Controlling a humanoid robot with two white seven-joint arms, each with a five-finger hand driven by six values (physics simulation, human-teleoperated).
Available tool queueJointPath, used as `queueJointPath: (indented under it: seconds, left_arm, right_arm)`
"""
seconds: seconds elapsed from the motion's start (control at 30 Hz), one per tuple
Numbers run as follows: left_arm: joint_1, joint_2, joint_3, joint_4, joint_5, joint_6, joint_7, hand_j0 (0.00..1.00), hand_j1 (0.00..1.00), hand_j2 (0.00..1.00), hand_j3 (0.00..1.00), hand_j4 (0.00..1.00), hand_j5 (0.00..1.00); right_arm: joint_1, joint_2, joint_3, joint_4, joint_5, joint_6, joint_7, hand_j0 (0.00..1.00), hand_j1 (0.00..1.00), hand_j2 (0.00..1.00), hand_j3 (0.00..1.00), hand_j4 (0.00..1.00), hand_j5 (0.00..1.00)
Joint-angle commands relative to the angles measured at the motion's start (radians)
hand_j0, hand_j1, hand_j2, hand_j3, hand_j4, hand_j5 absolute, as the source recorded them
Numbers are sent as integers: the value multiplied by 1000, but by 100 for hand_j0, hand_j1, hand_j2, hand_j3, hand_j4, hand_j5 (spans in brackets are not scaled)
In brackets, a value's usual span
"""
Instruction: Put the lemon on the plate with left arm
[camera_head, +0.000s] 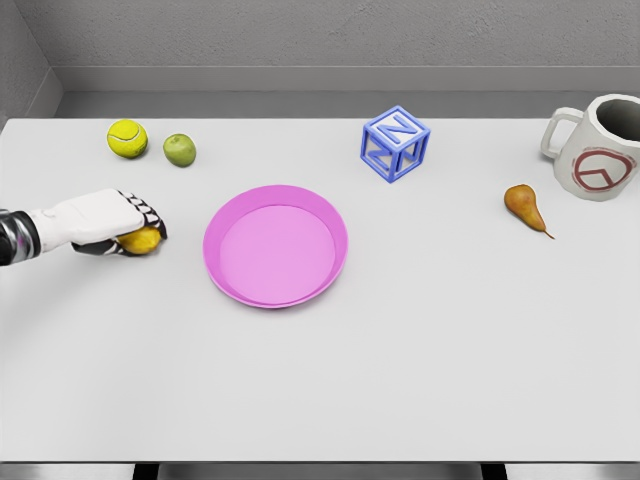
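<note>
Lemon (142, 241) mostly hidden under L hand (105, 222), fingers curled round.

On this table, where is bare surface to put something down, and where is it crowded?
Free: the whole near strip in front of the pink plate, and the middle right between plate and pear. Crowded: the far left, where tennis ball and green apple sit behind the left hand closed over the lemon.

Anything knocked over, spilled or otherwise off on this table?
Nothing stands out. The mug and letter block stand upright, the pear lies alone, and the pink plate sits flat. The left hand is closed over the lemon, left of the plate.
</note>
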Motion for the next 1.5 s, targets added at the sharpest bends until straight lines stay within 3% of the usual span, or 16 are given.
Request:
queueJointPath:
  seconds: [0.0,0.37,1.03,1.47]
  left_arm:
    - [0,1,1,-9,6,2,1,56,56,56,56,56,56]
    - [0,1,9,-12,15,2,7,56,56,56,56,56,56]
    - [3,-9,16,-213,74,2,1,54,54,54,54,54,54]
    - [-2,-111,2,-252,69,2,-24,54,54,54,54,54,54]
  right_arm:
    - [0,0,0,0,0,0,0,100,100,100,100,100,100]
    - [0,0,0,0,0,0,0,100,100,100,100,100,100]
    - [0,0,-1,0,0,0,0,100,100,100,100,100,100]
    - [0,0,0,0,0,0,0,100,100,100,100,100,100]
